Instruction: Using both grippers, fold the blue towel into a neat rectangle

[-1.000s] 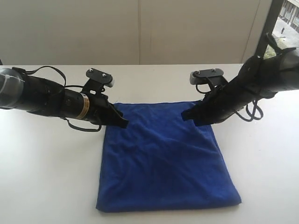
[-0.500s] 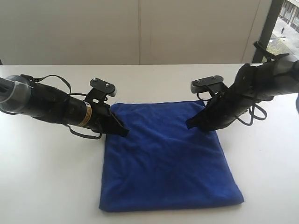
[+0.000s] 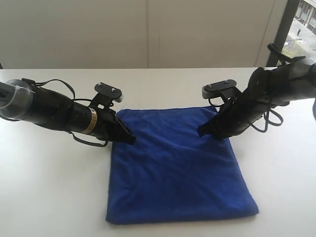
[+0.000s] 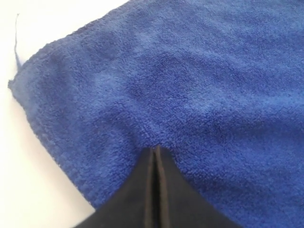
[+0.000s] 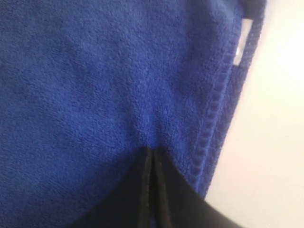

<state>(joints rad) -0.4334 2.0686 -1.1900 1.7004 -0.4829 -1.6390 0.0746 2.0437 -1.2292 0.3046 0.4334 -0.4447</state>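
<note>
Black metal left tool (image 3: 130, 139) and right tool (image 3: 200, 132), jaws together, touch royal-blue microfibre towel (image 3: 173, 173) mid-frame; white corner label (image 5: 244, 35) unreadable.

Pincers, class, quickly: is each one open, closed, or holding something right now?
Left pincer: closed, tip on the blue towel; grip on cloth cannot be told.
Right pincer: closed, tip on the towel; same doubt.

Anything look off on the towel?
Nothing major: the blue towel lies flat, left tool and right tool shut, tips on it. Only a thin stray thread pokes from the corner by the left tool.
</note>
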